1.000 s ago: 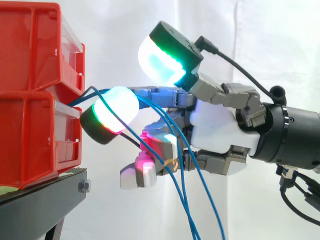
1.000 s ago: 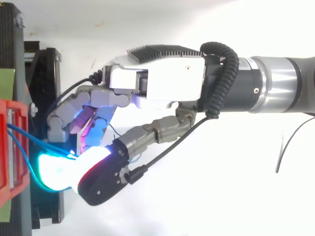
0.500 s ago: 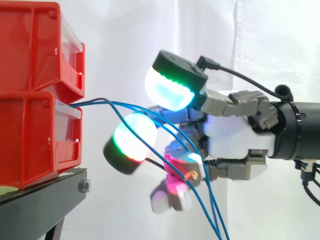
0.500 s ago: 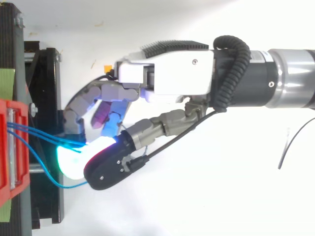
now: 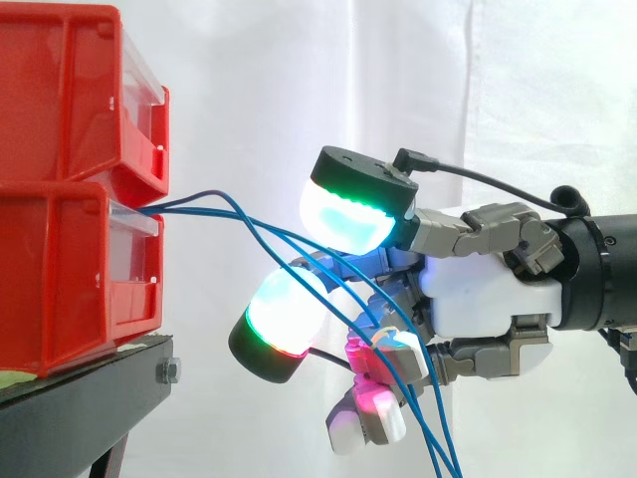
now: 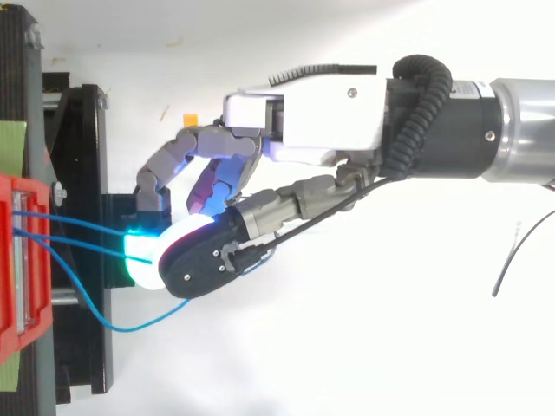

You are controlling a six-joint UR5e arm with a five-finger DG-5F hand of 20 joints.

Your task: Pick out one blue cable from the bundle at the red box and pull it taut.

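Two red bins [image 5: 65, 149] sit stacked on a black stand [image 5: 90, 388], and three blue cables [image 6: 87, 225] run out of the lower one. The hand [image 5: 483, 299] reaches in level from the right, near the bins but clear of them. Its curled fingers are clamped on two of the cables, which run almost straight to its pads, while the third cable [image 6: 121, 330] hangs in a slack loop.

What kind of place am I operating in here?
Probably a lab test rig: stacked red bins on a black stand, a white curtain behind, and the robot hand curled round blue cables.
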